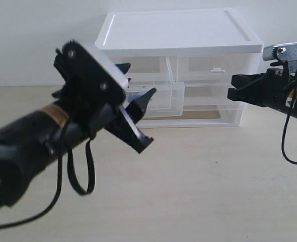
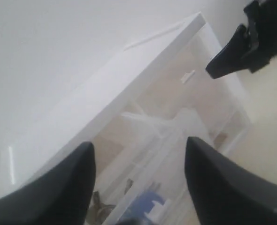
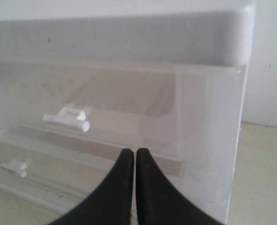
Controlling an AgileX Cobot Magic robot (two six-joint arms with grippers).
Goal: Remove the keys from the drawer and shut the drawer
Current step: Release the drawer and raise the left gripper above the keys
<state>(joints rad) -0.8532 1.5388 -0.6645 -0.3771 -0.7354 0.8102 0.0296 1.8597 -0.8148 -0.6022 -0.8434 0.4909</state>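
Left pincer [image 1: 149, 117]: black tapered fingers spread wide, holding nothing, just before the drawer [image 1: 164, 96], a clear plastic box pulled out of a white-topped unit [image 1: 178, 30]. Beyond its fingertips, inside the drawer, lie the keys [image 2: 145, 205], blurred grey metal and blue plastic, cut off at the frame edge. From outside, the left arm [image 1: 32, 136] largely hides them. Right pincer [image 3: 130, 153]: fingers pressed together, holding nothing, facing the twin drawer [image 3: 105, 93] and its white tab handle [image 3: 68, 117]. Matte beige table [image 1: 199, 191] lies beneath.

Keys [image 2: 145, 205] — blurred, half hidden
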